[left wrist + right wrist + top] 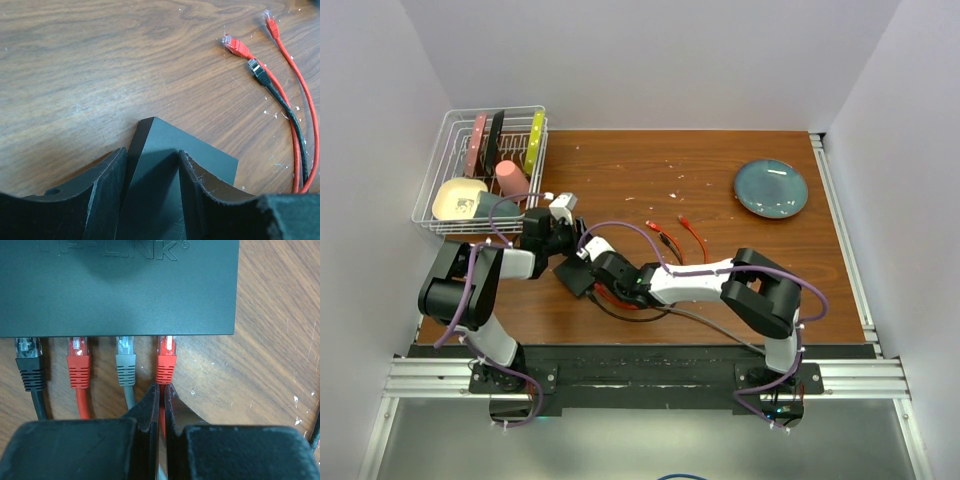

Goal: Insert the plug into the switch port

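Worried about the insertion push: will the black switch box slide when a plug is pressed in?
Likely light: the switch looks thin and flat on the smooth table. The left gripper, jaws open astride its corner, may brace it. Its plugged cables could tug it.

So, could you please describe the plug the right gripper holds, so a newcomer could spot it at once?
Find the flat black switch towards the front left of the wooden table. Four plugs sit in a row along one edge: black, red, grey, red. It is the red plug at the row's end, beyond the grey one, the only one with the right gripper pinched behind it.
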Available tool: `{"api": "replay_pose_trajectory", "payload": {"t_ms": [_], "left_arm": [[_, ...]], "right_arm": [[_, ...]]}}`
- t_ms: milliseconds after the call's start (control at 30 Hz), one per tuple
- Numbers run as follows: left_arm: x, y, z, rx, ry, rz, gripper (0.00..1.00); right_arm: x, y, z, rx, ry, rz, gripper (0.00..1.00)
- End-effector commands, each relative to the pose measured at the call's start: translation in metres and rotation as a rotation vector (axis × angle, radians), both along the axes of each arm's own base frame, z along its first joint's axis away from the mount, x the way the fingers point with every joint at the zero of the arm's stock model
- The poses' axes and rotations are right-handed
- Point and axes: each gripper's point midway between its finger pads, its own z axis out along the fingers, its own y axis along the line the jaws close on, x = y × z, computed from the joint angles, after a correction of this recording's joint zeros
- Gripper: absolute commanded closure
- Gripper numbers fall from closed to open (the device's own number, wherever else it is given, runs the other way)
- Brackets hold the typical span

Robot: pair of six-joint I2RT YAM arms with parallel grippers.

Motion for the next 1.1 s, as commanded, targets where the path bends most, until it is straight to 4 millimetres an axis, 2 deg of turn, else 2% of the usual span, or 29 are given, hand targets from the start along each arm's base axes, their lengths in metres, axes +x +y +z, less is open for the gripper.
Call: {"api": "replay_pose_trajectory", "payload": {"t_ms": [0,367,467,533,800,1067], "left_arm": [[-0.034,-0.027,-0.005,-0.087,0.113,-0.149,0.67],[-0.036,-0.027,-0.009,-0.087,0.128,-0.158,0.84],[-0.037,-0.027,-0.012,-0.085,0.139,-0.158,0.91],[-0.037,-0.027,-0.014,-0.084,0.145,-0.158,1.0],[-0.043,-0.027,-0.023,-0.091,0.19,-0.156,1.0],[-0.047,-0.034,-0.028,-0.105,0.217,-0.182,1.0]], "right_arm": [[0.032,0.063,0.066,0.283,-0.132,-0.018,1.0],[0.058,0.081,0.091,0.372,-0.179,-0.073,1.0],[0.065,0.084,0.095,0.401,-0.186,-0.086,1.0],[0.068,0.087,0.099,0.423,-0.196,-0.088,1.0],[0.082,0.09,0.112,0.482,-0.22,-0.084,1.0],[0.082,0.108,0.128,0.535,-0.228,0.068,1.0]]}}
